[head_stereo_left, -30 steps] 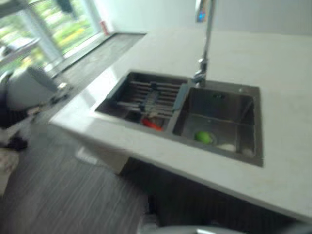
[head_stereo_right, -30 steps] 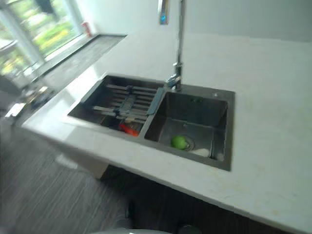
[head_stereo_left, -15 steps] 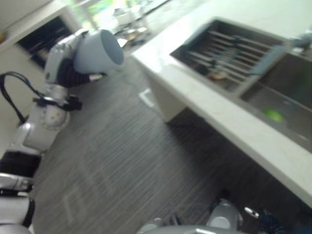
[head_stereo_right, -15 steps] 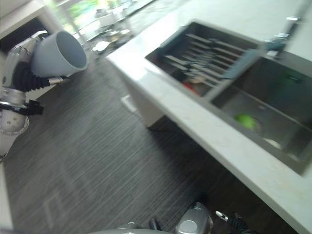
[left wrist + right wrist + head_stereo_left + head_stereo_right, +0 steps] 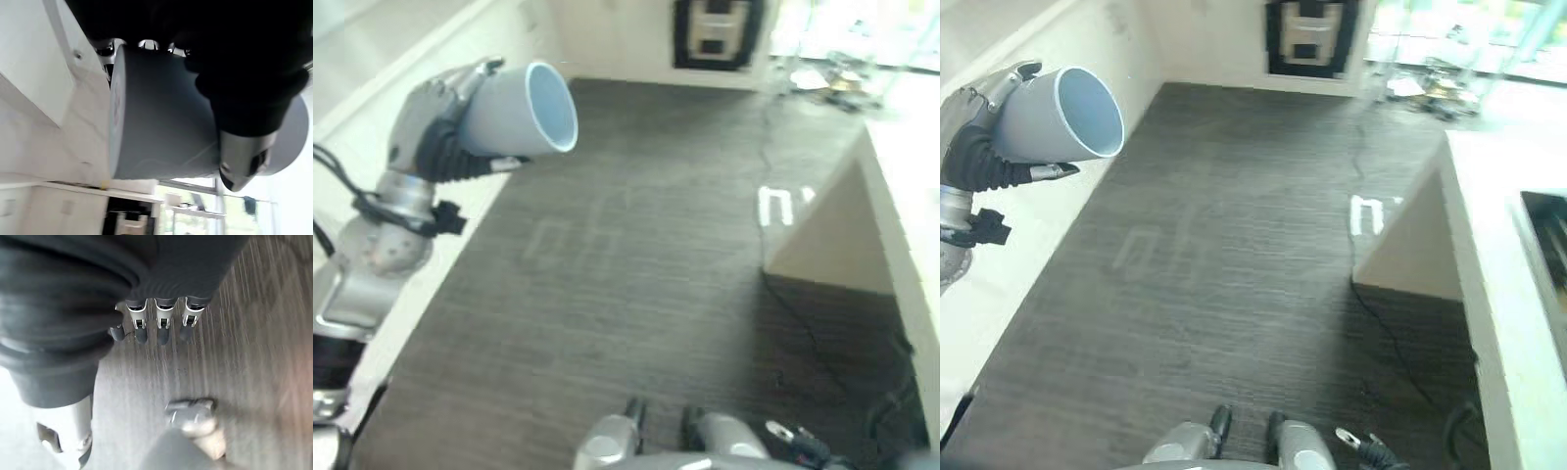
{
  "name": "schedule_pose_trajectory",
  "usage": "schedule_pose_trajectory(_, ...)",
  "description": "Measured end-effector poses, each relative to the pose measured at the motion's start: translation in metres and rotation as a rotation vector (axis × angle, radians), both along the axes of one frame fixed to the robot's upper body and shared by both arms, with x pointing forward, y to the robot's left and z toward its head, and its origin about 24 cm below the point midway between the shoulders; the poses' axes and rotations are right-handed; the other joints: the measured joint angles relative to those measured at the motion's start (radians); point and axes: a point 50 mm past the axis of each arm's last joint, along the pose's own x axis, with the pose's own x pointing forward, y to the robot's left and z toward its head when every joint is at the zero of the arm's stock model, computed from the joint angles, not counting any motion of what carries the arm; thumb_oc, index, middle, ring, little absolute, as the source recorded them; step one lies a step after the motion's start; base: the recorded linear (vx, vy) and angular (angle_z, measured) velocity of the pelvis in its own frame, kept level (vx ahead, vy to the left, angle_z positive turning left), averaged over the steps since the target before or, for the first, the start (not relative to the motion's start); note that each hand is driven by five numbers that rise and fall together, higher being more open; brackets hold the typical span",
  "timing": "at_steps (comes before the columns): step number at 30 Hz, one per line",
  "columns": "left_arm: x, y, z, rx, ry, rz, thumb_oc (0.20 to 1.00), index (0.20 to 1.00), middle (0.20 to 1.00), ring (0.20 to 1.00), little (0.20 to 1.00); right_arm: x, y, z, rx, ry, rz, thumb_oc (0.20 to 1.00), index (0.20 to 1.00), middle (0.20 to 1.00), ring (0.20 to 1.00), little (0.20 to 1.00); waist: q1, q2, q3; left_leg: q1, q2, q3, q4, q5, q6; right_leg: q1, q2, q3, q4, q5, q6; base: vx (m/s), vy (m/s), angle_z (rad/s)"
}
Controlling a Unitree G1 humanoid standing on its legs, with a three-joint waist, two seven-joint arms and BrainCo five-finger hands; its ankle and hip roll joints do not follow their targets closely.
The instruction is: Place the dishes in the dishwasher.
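A pale blue-grey cup (image 5: 524, 108) lies on its side in the air at the left, its open mouth facing right. My left hand (image 5: 435, 127) is shut round its body, well above the dark wood floor (image 5: 1234, 255). In the left wrist view the cup (image 5: 161, 122) sits against the palm with the thumb (image 5: 239, 156) curled across it. My right hand (image 5: 161, 318) hangs over the floor with its fingers relaxed and holds nothing.
A white counter (image 5: 1489, 225) runs along the right side, with the sink's corner (image 5: 1549, 225) at the edge. A white cabinet front (image 5: 999, 264) lines the left. A black-and-white panel (image 5: 1312, 39) stands on the far wall.
The camera has swung left, away from the sink and counter, onto the open floor. The cup stays held in my left hand.
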Motion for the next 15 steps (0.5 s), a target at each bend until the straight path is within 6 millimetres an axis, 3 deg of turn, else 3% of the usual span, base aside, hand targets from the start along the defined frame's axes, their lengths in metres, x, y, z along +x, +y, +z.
schedule_pose_trajectory(2,0.000,-0.003,0.005,0.014,-0.007,-0.009,0.200,0.200,0.200,0.200,0.200,0.014,-0.005,0.004,0.006,-0.031,-0.004,1.000,1.000,1.000,1.000,1.000,-0.001,0.012,-0.001,0.003,0.027,0.017,-0.002,0.014,-0.023,0.034,0.008,-0.045,-0.052,0.019,-0.009,0.00,-0.180,0.53)
schedule_pose_trajectory(3,0.001,-0.003,0.005,0.025,0.016,-0.004,0.200,0.200,0.200,0.200,0.200,0.029,-0.009,0.009,0.010,-0.066,0.013,1.000,1.000,1.000,1.000,1.000,-0.009,0.025,-0.008,0.059,0.063,0.064,-0.004,0.033,-0.065,0.066,0.030,-0.053,-0.078,0.019,-0.009,0.03,-0.152,0.08)
schedule_pose_trajectory(4,0.001,-0.004,0.005,0.035,0.024,-0.006,0.200,0.200,0.200,0.200,0.200,0.039,-0.012,0.013,0.007,-0.085,0.016,1.000,1.000,1.000,1.000,1.000,-0.022,0.027,-0.007,0.066,0.067,0.085,-0.011,0.047,-0.089,0.072,0.032,-0.054,-0.086,0.016,-0.004,-0.02,-0.143,-0.06)
schedule_pose_trajectory(6,0.002,-0.003,0.008,0.053,0.048,0.007,0.200,0.200,0.200,0.200,0.200,0.042,-0.012,0.013,0.018,-0.076,0.017,1.000,1.000,1.000,1.000,1.000,-0.031,0.028,-0.008,0.066,0.067,0.108,-0.013,0.050,-0.095,0.072,0.026,-0.057,-0.087,0.019,-0.003,-0.05,-0.071,-0.02)
schedule_pose_trajectory(10,0.007,-0.015,0.037,0.058,0.023,-0.053,0.200,0.200,0.200,0.200,0.200,0.030,-0.015,0.010,0.043,-0.050,-0.038,1.000,1.000,1.000,1.000,1.000,-0.070,0.047,-0.006,0.078,0.060,0.192,-0.044,0.059,-0.089,0.083,0.009,-0.067,-0.107,0.023,0.013,-0.02,-0.009,0.04)
schedule_pose_trajectory(15,0.016,-0.022,0.025,0.102,0.104,-0.081,0.200,0.200,0.200,0.200,0.200,0.022,-0.014,0.009,0.054,-0.031,-0.042,1.000,1.000,1.000,1.000,1.000,-0.135,0.059,-0.008,0.113,0.051,0.222,-0.059,0.060,-0.087,0.114,0.003,-0.049,-0.132,0.028,0.022,0.02,0.000,-0.12)
